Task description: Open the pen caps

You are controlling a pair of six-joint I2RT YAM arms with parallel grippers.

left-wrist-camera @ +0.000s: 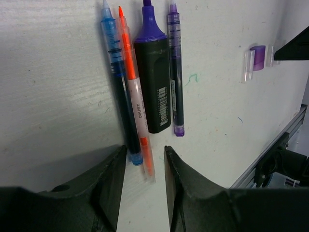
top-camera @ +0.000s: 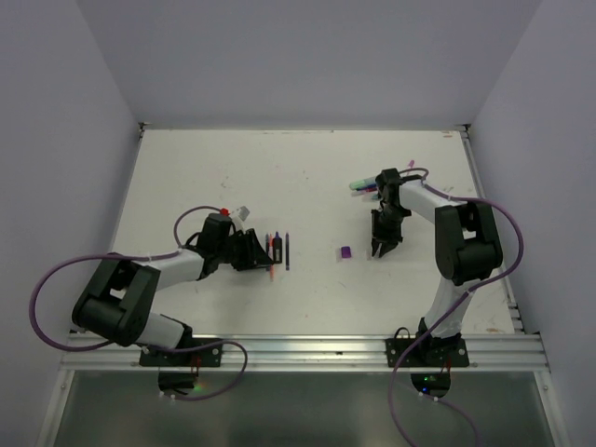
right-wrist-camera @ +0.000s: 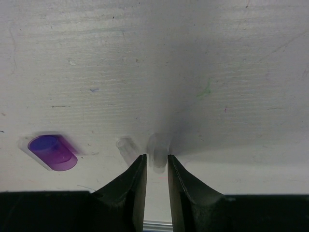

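Several pens lie side by side on the white table: a blue pen [left-wrist-camera: 117,82], an orange pen [left-wrist-camera: 134,94], a black highlighter [left-wrist-camera: 152,82] and a purple pen [left-wrist-camera: 175,72]. My left gripper [left-wrist-camera: 145,162] is open, with the orange pen's near end lying loose between its jaws. From above, the left gripper [top-camera: 263,253] sits just left of that row of pens [top-camera: 278,250]. To the right lie the pen caps: a purple cap [right-wrist-camera: 52,152] and two clear caps [right-wrist-camera: 126,147]. Another clear cap [right-wrist-camera: 158,151] is at the tips of my right gripper [right-wrist-camera: 157,160], whose jaws stand slightly apart around it.
More pens [top-camera: 363,186] lie at the back beside the right arm. The purple cap [top-camera: 345,251] lies between the two grippers. The table's aluminium front rail [top-camera: 307,349] runs along the near edge, and white walls close in the sides and back.
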